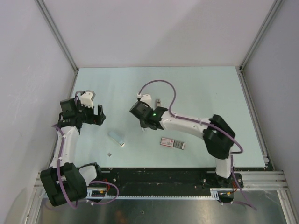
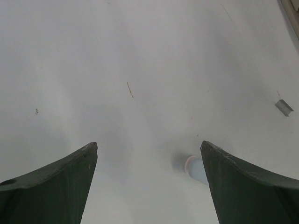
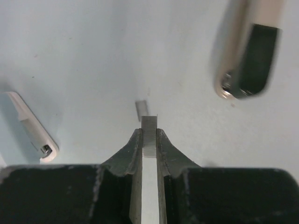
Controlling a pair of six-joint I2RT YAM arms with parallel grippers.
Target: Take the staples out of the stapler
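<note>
Left claw (image 2: pixel 148 143) wide open; right claw (image 3: pixel 149 134) clamped on staples (image 3: pixel 149 122) (arm stretched leftward).

Pale table (image 1: pixel 187 88) boxed by plain white walls (image 1: pixel 154 28).

— Does any lettering show anywhere?
— None that can be read. The pinkish-grey flat box (image 1: pixel 173 143) on the worktop (image 1: pixel 210 88) carries dark marks on its top face, too small to make out from above.
— And on the arms?
— No brand or number is legible there either. The one sign is a small green light (image 1: pixel 153 113) glowing on the right arm (image 1: pixel 187 125), near its wrist.
— The wrist views?
— No print is legible in either.
</note>
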